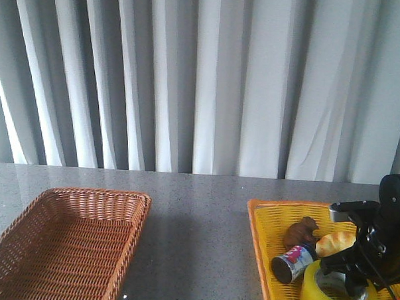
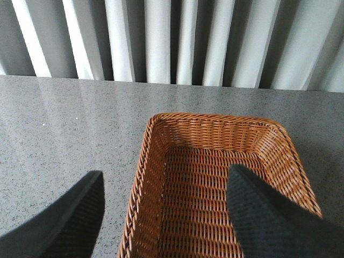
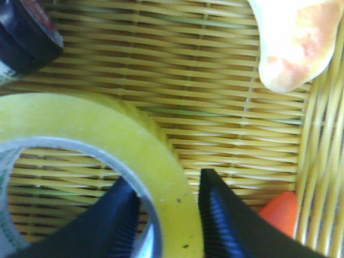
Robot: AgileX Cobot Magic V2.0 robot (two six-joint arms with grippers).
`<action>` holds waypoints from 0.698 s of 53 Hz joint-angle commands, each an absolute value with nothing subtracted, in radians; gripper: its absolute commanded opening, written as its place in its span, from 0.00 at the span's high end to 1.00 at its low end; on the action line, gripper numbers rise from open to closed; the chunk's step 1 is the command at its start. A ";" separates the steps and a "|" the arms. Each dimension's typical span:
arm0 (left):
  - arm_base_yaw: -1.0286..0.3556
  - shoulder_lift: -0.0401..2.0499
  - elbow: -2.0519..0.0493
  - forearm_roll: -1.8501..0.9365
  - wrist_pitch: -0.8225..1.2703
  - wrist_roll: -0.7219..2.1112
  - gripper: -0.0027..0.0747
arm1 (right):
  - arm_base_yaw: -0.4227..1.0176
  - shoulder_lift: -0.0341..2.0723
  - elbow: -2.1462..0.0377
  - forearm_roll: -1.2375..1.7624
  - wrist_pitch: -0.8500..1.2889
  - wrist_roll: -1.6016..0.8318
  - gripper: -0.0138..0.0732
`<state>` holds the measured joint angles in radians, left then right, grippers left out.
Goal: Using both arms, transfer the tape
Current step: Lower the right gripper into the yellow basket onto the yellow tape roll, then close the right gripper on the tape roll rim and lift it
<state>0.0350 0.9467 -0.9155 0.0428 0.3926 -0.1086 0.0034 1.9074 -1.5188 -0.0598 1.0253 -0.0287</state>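
The tape (image 1: 338, 294) lies flat, hole up, in the yellow wicker basket (image 1: 265, 252) at the near right of the grey bench (image 1: 204, 210). The right arm (image 1: 386, 231) reaches down into that basket, and its right pincer (image 3: 167, 215) straddles the wall of the roll: 1 finger sits inside the white core, the other outside against the yellow band, both touching the tape, so it grips the roll's rim. In the front view the pincer's tips are hidden behind the roll's near edge.

Just beyond the tape, toward the far side, a dark can (image 1: 293, 262) lies on its side with its dark end facing left and near. A golden bread roll (image 1: 335, 243) rests to the right of the can, and a small brown figure (image 1: 303, 231) sits behind the can. An orange object (image 3: 279, 212) shows at the basket's right edge, near the tape; what it is cannot be told.

At the near left of the bench stands a brown wicker basket (image 2: 215, 183). The left pincer (image 2: 166, 215) hangs above its near left rim with its 2 fingers spread wide, holding nothing. Grey curtains (image 1: 203, 77) close the far side.
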 commanded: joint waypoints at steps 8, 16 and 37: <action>0.027 0.939 -0.949 0.041 0.329 -0.111 0.37 | 0.000 1.860 -1.551 -0.080 0.989 -0.027 0.77; 0.027 0.939 -0.949 0.041 0.329 -0.111 0.37 | 0.000 1.860 -1.551 -0.080 0.991 -0.026 0.78; 0.027 0.939 -0.949 0.041 0.327 -0.111 0.37 | 0.001 1.730 -1.719 -0.022 1.074 -0.037 0.77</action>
